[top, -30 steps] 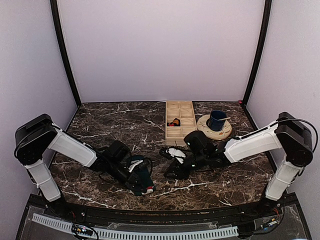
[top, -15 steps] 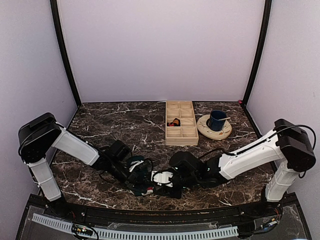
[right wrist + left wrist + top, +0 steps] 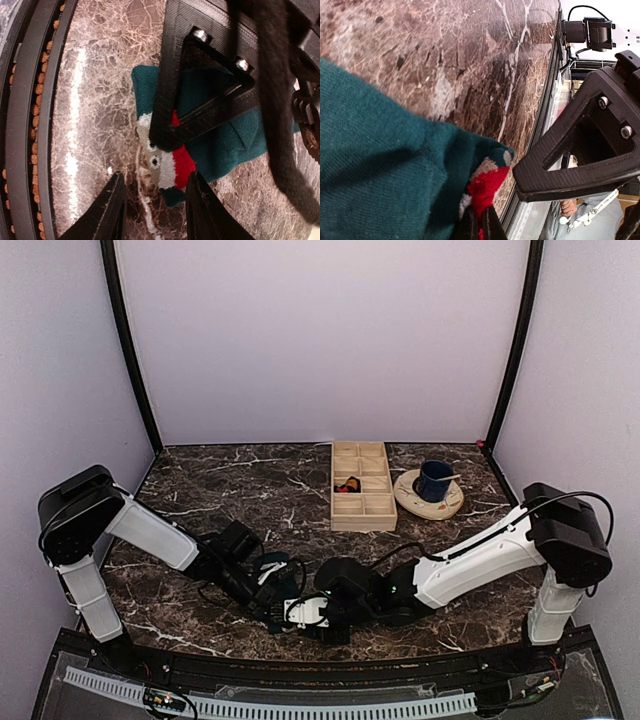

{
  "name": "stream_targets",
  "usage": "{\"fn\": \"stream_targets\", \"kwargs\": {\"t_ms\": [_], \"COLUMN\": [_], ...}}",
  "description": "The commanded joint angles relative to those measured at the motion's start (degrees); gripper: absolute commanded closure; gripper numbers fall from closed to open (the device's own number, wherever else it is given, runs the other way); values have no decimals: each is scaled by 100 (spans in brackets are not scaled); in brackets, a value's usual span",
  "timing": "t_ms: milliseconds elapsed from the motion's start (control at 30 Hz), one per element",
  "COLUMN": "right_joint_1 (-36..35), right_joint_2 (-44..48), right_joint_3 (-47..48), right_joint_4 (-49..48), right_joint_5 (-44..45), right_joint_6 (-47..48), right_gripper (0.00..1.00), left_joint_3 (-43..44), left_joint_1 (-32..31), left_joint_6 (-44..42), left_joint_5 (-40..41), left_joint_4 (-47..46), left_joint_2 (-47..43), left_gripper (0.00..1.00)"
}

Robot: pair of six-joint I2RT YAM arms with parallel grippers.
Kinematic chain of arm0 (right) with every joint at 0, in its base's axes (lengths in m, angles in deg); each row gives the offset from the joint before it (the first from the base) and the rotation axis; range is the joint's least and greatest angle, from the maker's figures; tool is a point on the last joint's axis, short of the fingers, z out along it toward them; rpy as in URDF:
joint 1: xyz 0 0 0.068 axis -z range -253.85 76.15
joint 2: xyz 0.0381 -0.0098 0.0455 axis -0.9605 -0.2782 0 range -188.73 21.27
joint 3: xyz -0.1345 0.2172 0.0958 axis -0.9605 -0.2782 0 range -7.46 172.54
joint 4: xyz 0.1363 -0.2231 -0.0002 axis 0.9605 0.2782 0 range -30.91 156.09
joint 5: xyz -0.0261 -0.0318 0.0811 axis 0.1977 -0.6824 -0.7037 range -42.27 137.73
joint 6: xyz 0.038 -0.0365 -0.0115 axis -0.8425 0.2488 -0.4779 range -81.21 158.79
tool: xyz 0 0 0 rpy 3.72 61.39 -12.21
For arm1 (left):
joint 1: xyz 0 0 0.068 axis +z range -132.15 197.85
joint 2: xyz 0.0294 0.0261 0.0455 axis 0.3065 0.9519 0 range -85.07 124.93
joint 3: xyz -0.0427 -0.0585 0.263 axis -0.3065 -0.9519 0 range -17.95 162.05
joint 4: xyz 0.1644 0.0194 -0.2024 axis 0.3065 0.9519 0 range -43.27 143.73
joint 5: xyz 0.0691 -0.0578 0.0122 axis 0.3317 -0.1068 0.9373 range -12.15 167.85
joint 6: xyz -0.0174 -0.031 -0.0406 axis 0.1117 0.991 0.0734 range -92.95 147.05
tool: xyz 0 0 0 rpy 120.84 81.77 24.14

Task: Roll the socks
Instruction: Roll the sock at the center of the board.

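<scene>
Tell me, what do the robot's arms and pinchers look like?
The left arm and right arm have white tube links and chunky black joints. The left gripper and right gripper are black, their fingers hollow triangles fixed with silver screws. Black cables run alongside.
</scene>
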Motion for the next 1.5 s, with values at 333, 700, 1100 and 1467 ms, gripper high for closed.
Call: {"fn": "stream_targets", "kwargs": {"t_ms": [333, 700, 1100, 1467], "right_joint_1": [-41, -33, 199, 361], "right_joint_2": [-451, -672, -768, -1033], "right_joint_3": [287, 280, 495, 999], "right_joint_4": [98, 196, 753, 1338], "right_joint_5": [292, 277, -115, -517], "right_joint_6": [551, 693, 469, 163], "right_gripper": [67, 86, 97, 99], "left_joint_3": [-181, -154, -185, -161], "left_joint_1": [12, 21, 167, 232], "left_joint_6": [-155, -161, 199, 620], "left_joint_5": [318, 229, 1239, 2533], "left_joint_4": [752, 755, 976, 1252], "left_joint_2": [310, 328, -479, -1611], "left_gripper": [100, 100, 78, 66]}}
